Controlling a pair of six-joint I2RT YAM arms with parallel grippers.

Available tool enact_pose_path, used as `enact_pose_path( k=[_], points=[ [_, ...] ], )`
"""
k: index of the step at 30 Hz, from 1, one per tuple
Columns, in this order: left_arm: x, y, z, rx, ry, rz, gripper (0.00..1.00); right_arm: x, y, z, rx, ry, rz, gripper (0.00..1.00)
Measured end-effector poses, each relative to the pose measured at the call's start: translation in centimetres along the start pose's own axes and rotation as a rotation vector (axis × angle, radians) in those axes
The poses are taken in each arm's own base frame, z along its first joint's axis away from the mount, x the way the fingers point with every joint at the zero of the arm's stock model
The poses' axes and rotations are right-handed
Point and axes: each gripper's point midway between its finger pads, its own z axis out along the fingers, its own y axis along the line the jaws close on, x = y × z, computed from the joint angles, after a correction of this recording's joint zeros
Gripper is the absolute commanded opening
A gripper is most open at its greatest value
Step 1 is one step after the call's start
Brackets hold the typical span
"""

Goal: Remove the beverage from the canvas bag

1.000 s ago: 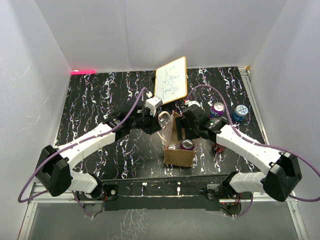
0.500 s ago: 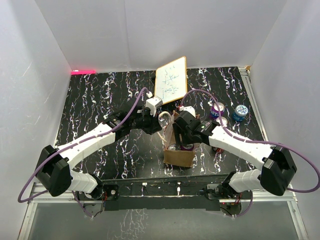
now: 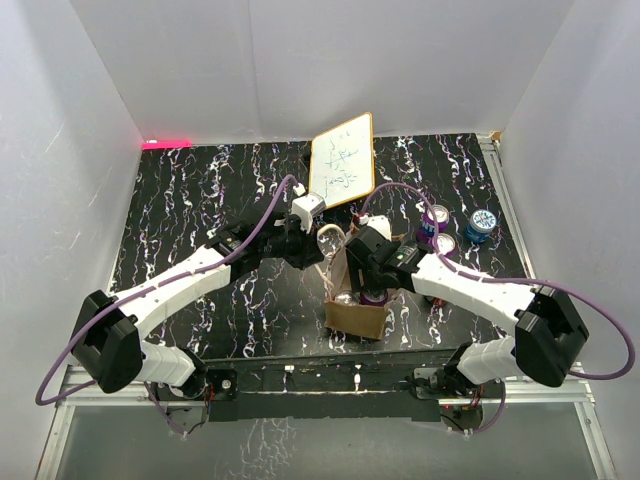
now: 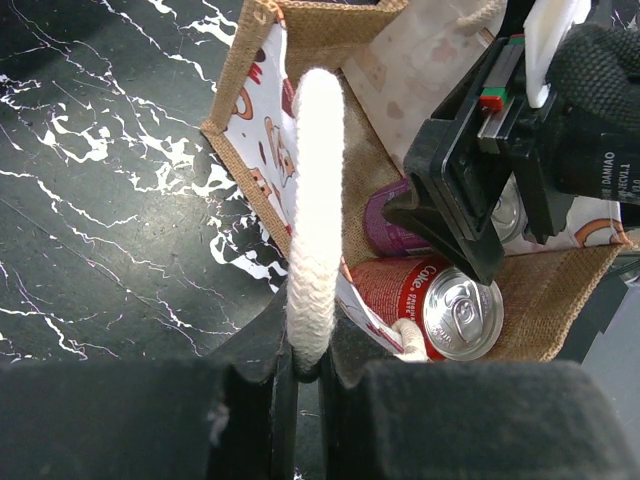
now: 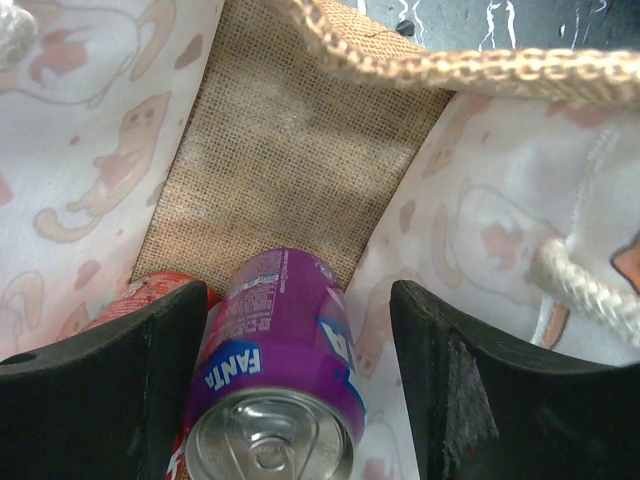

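Note:
The tan canvas bag stands open in the middle of the table. My left gripper is shut on one whitish rope handle and holds the bag's mouth open. My right gripper is open inside the bag's mouth. In the right wrist view its fingers stand either side of a purple Fanta can without gripping it. A red Coke can lies beside the purple one; only its edge shows in the right wrist view.
A wood-framed whiteboard leans at the back, just behind the bag. A purple can and a blue can stand on the table to the right of the bag. White walls enclose the table.
My right gripper has moved down from above the bag into its mouth, over the purple can. The left arm has stayed still, holding the handle.

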Motion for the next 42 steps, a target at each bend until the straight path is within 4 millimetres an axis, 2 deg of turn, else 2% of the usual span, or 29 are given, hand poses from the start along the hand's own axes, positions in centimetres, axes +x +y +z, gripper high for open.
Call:
enact_pose_path(
  k=[6,11,19,23,29,34,39,42],
  points=[
    [0.0,0.0,0.0,0.003,0.001,0.0,0.0,0.8,-0.2,0.4,0.007,0.013,0.009,0.76],
    [0.1,0.0,0.0,0.003,0.001,0.0,0.0,1.4,-0.6,0.0,0.0,0.021,0.007,0.76],
    [0.1,0.0,0.0,0.002,0.001,0.0,0.0,3.2,-0.8,-0.4,0.012,0.098,0.024,0.7],
    [0.0,0.5,-0.1,-0.03,-0.006,-0.002,0.0,3.5,-0.5,-0.2,0.003,0.112,0.023,0.62],
    [-0.1,1.6,-1.4,-0.117,-0.047,-0.002,0.0,2.7,0.1,0.7,0.011,0.113,-0.013,0.6],
    [-0.6,2.4,-2.9,-0.181,-0.096,0.005,0.0,0.9,0.7,1.3,0.03,0.089,-0.067,0.6],
    [-1.1,2.5,-3.4,-0.195,-0.117,0.009,0.0,-1.0,1.2,1.2,0.036,0.051,-0.097,0.74],
    [-1.0,2.0,-3.1,-0.163,-0.111,0.011,0.0,-1.3,1.2,1.1,0.033,0.043,-0.106,0.77]
  ],
)
